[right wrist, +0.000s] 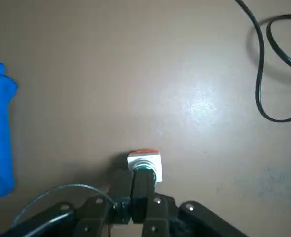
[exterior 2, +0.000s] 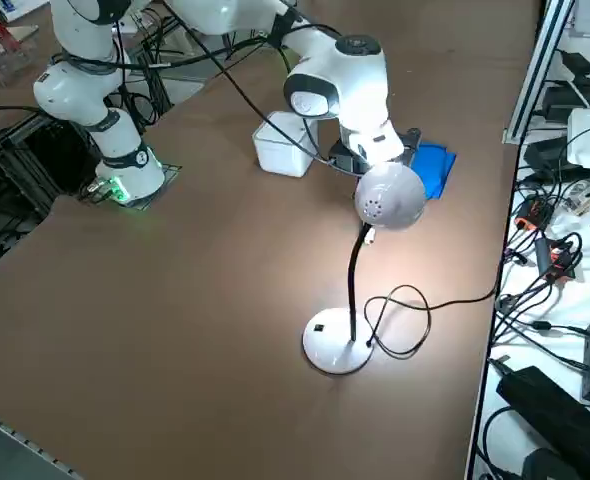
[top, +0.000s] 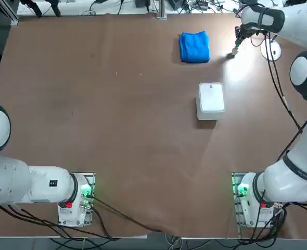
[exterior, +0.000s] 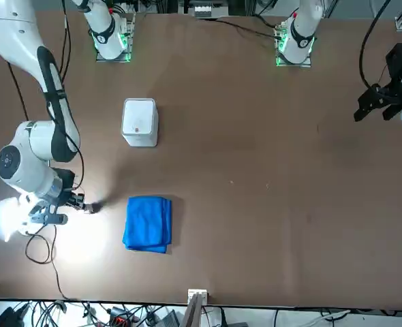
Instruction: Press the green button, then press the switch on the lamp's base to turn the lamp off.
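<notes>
Buttons: one green button (right wrist: 144,168), a pale stub with a teal-green cap, standing on the table (top: 117,135) at its far right part, between the blue cloth (top: 194,47) and the lamp's base (top: 271,50).
Right gripper: one, the right gripper (right wrist: 137,190), lowered over the green button; in the wrist view its two dark fingers are pressed together with no gap and their tips are above the button's cap.
Finger state: clenched, grasping nothing, the tips above the green cap.
Lamps: one lamp (exterior 2: 360,270), a thin black gooseneck rising from the lamp's base, its round head lit and throwing a bright patch on the table around the button.
Lamp's base: one flat white disc, near the table's right edge, just beside the button and apart from it.
Switch: one switch (exterior 2: 318,327), a small dark mark on the top of the white disc, away from the stem.
Cords: one black cord (exterior 2: 415,310) looping on the table from the base toward the table's edge.
Cloths: one blue cloth, folded, lying flat to the left of the button and not touching it.
Boxes: one white square box (top: 211,100) toward the table's middle, nearer the robot than the cloth and well apart from the button.
</notes>
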